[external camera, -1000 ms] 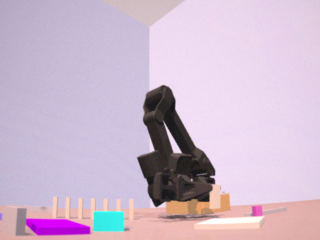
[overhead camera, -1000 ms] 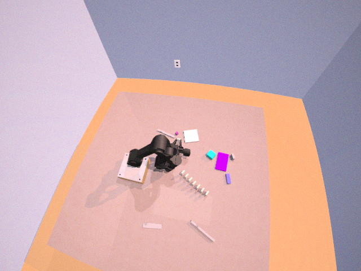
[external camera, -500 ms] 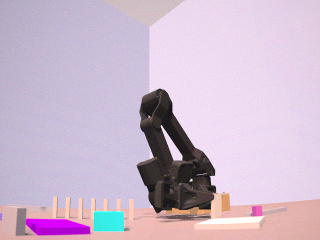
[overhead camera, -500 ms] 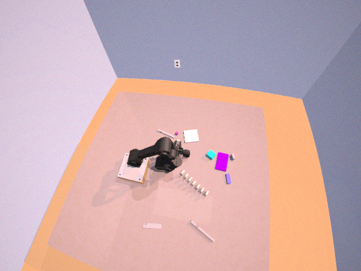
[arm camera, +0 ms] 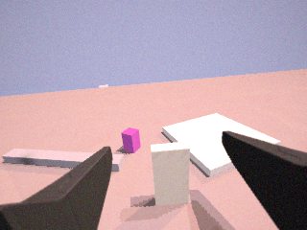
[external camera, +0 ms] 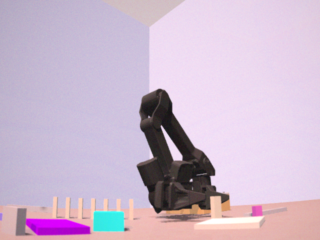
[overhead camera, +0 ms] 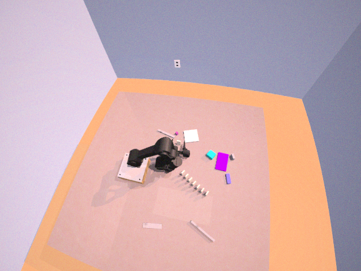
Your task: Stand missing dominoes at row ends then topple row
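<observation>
A cream domino (overhead camera: 178, 142) (external camera: 215, 209) (arm camera: 172, 176) stands upright on the floor, apart from the row. My gripper (external camera: 216, 198) (arm camera: 166, 144) is open. Its fingers are spread to either side of this domino, with gaps on both sides in the wrist view. The row of several upright cream dominoes runs diagonally in the top view, from the end domino (overhead camera: 182, 172) (external camera: 131, 209) nearest the arm to the far end domino (overhead camera: 206, 193) (external camera: 55, 207). The row is outside the wrist view.
A white slab (overhead camera: 191, 135) (external camera: 230, 223) (arm camera: 216, 139), a small magenta block (overhead camera: 176, 133) (external camera: 256, 210) (arm camera: 130, 140) and a pale bar (overhead camera: 166, 133) (arm camera: 62, 159) lie near the lone domino. A cyan block (overhead camera: 211, 154) (external camera: 108, 221), purple slab (overhead camera: 221, 161) (external camera: 62, 226) and grey block (overhead camera: 232, 156) (external camera: 12, 219) are farther off.
</observation>
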`<state>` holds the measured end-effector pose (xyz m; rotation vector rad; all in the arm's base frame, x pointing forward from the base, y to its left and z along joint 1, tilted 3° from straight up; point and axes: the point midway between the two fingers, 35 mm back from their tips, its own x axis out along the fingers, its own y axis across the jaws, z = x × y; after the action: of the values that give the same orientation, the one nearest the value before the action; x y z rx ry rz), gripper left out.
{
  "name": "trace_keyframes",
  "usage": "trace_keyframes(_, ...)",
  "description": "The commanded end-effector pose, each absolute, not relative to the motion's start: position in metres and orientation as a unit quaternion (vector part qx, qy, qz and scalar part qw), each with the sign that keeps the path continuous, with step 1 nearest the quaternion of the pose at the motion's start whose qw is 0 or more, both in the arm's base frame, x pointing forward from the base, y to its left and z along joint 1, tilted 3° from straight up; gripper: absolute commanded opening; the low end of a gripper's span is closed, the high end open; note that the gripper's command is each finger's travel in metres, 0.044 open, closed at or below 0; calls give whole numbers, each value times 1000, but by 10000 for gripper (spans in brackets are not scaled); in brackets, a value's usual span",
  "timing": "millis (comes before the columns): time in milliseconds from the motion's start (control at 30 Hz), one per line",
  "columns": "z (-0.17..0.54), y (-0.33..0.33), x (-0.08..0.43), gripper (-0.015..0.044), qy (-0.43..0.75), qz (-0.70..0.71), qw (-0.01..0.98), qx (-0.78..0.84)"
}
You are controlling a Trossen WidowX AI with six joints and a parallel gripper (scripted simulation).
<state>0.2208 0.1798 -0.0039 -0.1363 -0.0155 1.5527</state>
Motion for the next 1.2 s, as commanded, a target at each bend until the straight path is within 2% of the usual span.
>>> trace_keyframes(0, -2, 180, 221, 440, -10, 701, 710, -63)
trace_keyframes(367, 46, 181, 219, 440, -8, 700, 711, -62)
trace_keyframes(467, 47, 185, 244, 440, 5, 681, 729, -66)
trace_keyframes(800, 33, 233, 300, 440, 168, 615, 761, -120)
trace_keyframes(967, 24, 252, 297, 440, 294, 578, 734, -203)
trace_keyframes(1167, 40, 264, 296, 440, 329, 548, 712, -292)
